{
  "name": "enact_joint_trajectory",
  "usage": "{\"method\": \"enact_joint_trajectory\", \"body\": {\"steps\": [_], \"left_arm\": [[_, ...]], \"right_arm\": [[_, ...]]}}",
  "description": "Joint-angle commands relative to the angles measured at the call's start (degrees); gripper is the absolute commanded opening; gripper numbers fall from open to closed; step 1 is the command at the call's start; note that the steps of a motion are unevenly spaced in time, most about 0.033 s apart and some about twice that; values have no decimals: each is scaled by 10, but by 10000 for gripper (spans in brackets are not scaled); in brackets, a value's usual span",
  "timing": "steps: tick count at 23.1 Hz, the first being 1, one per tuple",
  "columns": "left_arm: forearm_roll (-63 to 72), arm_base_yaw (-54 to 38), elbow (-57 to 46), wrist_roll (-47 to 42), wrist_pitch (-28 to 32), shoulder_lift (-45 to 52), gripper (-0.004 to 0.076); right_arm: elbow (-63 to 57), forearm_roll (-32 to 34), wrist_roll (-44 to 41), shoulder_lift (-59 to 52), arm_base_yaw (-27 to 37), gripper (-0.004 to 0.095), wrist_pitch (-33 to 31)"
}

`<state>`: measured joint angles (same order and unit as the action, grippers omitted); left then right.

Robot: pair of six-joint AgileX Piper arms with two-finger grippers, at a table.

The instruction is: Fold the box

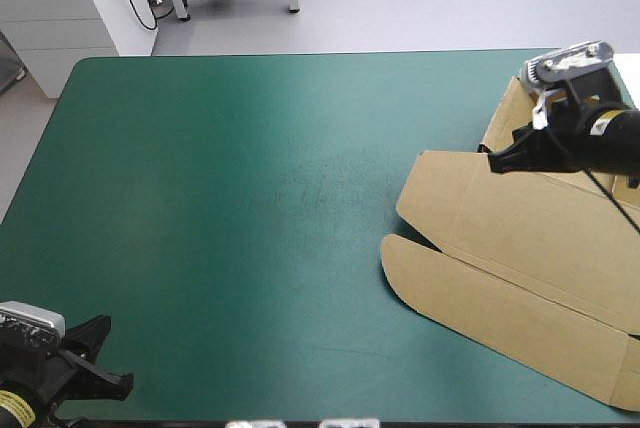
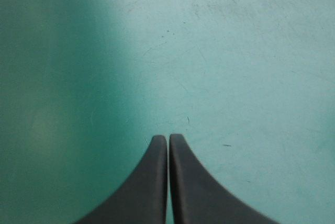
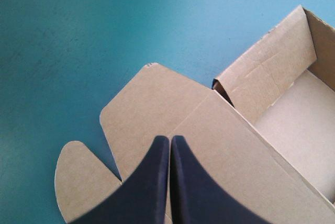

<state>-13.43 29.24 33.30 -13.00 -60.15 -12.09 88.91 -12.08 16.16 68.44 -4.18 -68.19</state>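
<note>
The brown box (image 1: pixel 520 248) lies at the table's right side, partly formed. Its lid panel (image 3: pixel 172 114) and rounded flaps (image 1: pixel 440 283) lie flat toward the table's middle. Walls (image 3: pixel 272 67) stand raised around an open tray (image 3: pixel 298 124) at the far right. My right gripper (image 1: pixel 497 161) hovers shut high over the lid panel near the tray's corner, its shut tips (image 3: pixel 170 139) holding nothing. My left gripper (image 1: pixel 105 368) sits at the near left corner, far from the box. Its shut tips (image 2: pixel 168 137) are over bare cover.
The teal-green cover (image 1: pixel 250 198), faintly scuffed in the middle, stretches from the box's flaps to the table's left edge. The box runs out past the right side of the high view.
</note>
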Motion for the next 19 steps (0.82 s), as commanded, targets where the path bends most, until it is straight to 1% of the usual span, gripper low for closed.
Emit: {"method": "enact_joint_trajectory", "body": {"steps": [1, 2, 4, 5, 6, 7, 8, 10, 12, 17, 19], "left_arm": [[16, 3, 12, -5, 26, -8, -8], [20, 3, 12, -5, 23, -8, -8], [22, 3, 12, -5, 25, -4, -8], [22, 3, 12, -5, 27, 1, -8], [20, 3, 12, -5, 30, 6, -8], [25, 3, 12, -5, 40, 20, -8], [34, 3, 12, -4, 49, 35, -8], [39, 3, 12, -2, 46, 59, -8], [41, 3, 12, 5, 40, 73, -8], [43, 3, 12, 30, 38, 108, -8], [46, 3, 12, 42, 38, 121, -8]], "right_arm": [[-49, 72, -24, -72, -78, -6, 81], [-75, 73, -23, -97, -91, -6, 103], [-152, 63, -4, -156, -94, -6, 159], [-196, 63, -2, -195, -94, -6, 197], [-230, 63, -2, -228, -94, -6, 221], [-283, 64, -5, -273, -94, -6, 250], [-321, 64, -9, -303, -94, -6, 264], [-376, 64, -19, -358, -94, -6, 271], [-407, 64, -26, -385, -94, -6, 278], [-487, 64, -32, -481, -94, -21, 323], [-514, 65, -37, -519, -94, -21, 329]]}}
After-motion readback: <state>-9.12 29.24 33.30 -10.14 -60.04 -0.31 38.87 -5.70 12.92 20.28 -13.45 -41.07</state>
